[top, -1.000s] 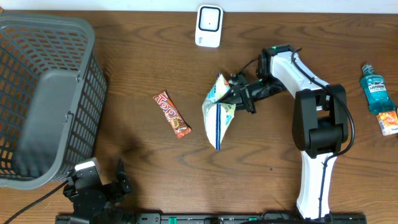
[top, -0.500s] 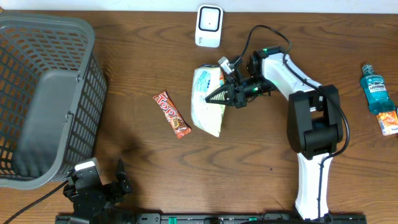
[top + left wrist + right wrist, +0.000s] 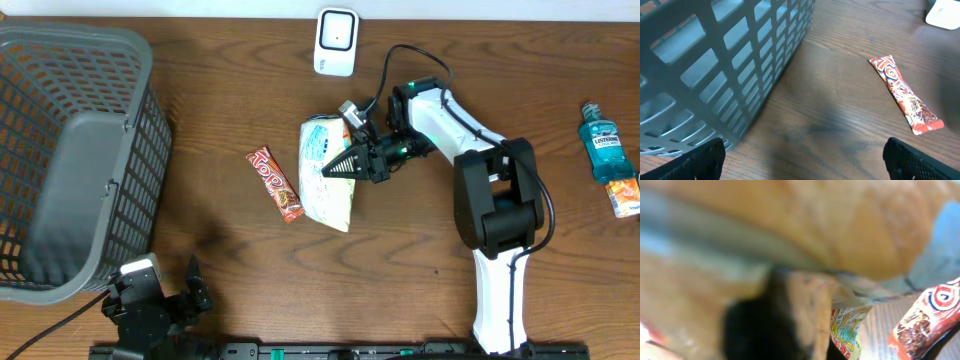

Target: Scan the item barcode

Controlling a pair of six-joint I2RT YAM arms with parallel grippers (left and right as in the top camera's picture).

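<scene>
1. Where the overhead camera looks down, a brown wooden bench [image 3: 220,250] fills the view and carries everything else.
2. A grey mesh basket [image 3: 150,140] takes up the 9 to 10 o'clock side of the bench.
3. The right arm [image 3: 500,200] rises from the 5 o'clock edge and bends over toward the centre.
4. The snack bag [image 3: 322,190], pale with green and blue print, is near the bench centre. The right tool [image 3: 338,166] is closed on its 3 o'clock side. In the right wrist view the bag [image 3: 790,225] is a blur filling most of the frame.
5. The left tool [image 3: 805,145] sits at the 7 o'clock corner with its jaws wide apart and nothing between them.
6. A red candy bar [image 3: 276,184] lies flat just at 9 o'clock of the bag, apart from it.
7. The white scanner [image 3: 336,41] sits at the 12 o'clock edge, well apart from the bag.
8. A blue mouthwash bottle [image 3: 605,145] lies at the 3 o'clock edge.
</scene>
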